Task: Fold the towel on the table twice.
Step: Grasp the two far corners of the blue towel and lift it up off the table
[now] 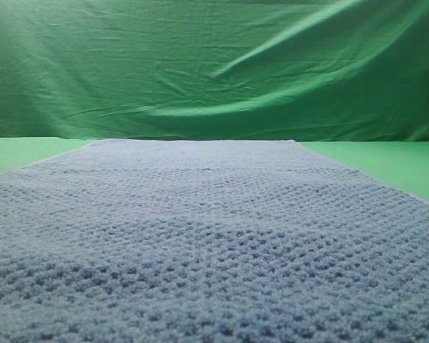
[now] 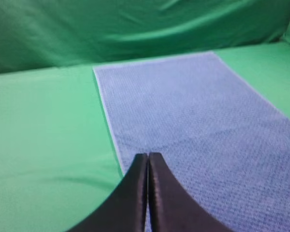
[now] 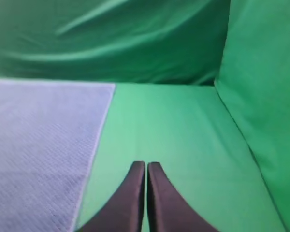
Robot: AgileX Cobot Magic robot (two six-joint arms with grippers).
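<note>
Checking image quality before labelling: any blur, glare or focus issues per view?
Exterior high: towel weave sharp up close, softer toward the far edge; backdrop evenly lit, no glare. Left wrist: soft throughout, left gripper dark and blurred, jaws shut. Right wrist: also soft, right gripper blurred, shut; table flat-lit, no hard shadows.

The towel (image 1: 214,236) lies flat and unfolded, nothing on it. Bare table (image 2: 48,130) runs along its 9 o'clock edge, more at 3 o'clock. The wrinkled backdrop drape (image 1: 214,64) walls off 12 o'clock and the right side.
</note>
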